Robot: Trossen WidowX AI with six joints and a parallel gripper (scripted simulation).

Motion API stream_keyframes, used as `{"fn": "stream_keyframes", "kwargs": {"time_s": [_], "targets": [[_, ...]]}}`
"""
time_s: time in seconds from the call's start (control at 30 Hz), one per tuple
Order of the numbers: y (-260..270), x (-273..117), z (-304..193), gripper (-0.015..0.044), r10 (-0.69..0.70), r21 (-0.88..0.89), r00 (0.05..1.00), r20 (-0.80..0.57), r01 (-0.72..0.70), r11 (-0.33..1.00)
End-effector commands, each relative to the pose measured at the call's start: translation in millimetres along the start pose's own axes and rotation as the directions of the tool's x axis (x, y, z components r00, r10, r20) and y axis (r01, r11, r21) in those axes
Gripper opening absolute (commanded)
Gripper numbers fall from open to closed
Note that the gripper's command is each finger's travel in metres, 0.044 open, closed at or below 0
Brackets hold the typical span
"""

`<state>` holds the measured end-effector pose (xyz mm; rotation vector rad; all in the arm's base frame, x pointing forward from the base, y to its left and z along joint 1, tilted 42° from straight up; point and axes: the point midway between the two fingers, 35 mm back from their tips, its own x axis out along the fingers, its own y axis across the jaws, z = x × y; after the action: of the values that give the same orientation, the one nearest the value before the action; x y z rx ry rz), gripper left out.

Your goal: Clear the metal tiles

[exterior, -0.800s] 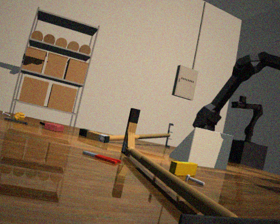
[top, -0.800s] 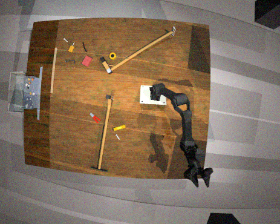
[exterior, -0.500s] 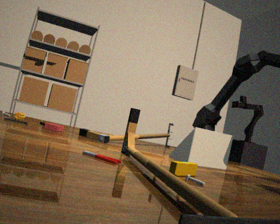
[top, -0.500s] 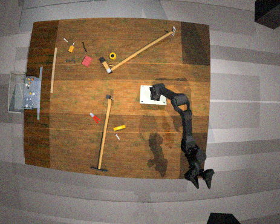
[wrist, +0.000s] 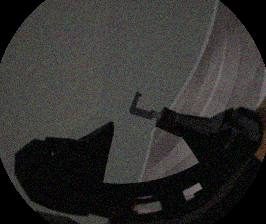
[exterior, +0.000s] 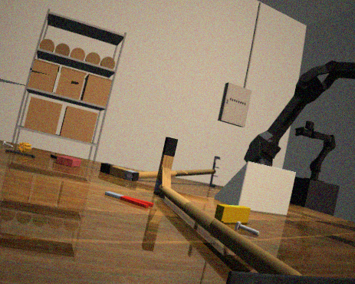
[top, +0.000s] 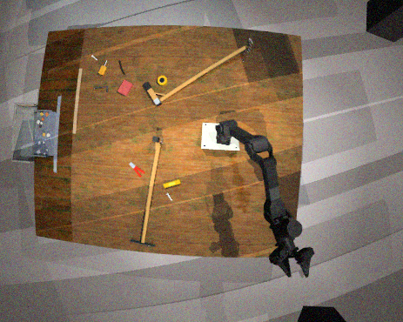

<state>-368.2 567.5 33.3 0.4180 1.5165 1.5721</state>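
Observation:
My gripper [top: 298,276] [wrist: 142,120] is open and empty. It hangs past the table's front right edge in the top view, far from the tools. The long scraper [top: 151,186] [exterior: 225,232] lies on the table, with its wide dark blade [top: 143,243] near the front edge and its upright grip [exterior: 169,160] at the other end. The blue-grey bench plate [top: 51,144] is at the far left, with several small white and orange tiles [top: 44,134] on it. The clear catch box [top: 21,144] adjoins its left end; its contents are not clear.
A rake [top: 204,72] [exterior: 195,173] lies at the back. Red pliers [top: 134,167] [exterior: 135,201], a yellow block [top: 171,184] [exterior: 233,213] and a bolt [top: 169,197] [exterior: 248,229] lie near the scraper. A wooden strip [top: 77,101] lies before the plate. A red block [top: 125,87] [exterior: 68,161] is farther back.

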Motion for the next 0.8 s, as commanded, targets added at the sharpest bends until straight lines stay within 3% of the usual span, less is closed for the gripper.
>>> {"fn": "stream_keyframes", "kwargs": {"time_s": [0.0, 0.77], "targets": [[0, 5, 2, 0.0440, -0.013, -0.006, 1.000, -0.008, 0.013, 1.000], [49, 13, 29, 0.0440, -0.014, -0.007, 1.000, -0.008, 0.014, 1.000]]}}
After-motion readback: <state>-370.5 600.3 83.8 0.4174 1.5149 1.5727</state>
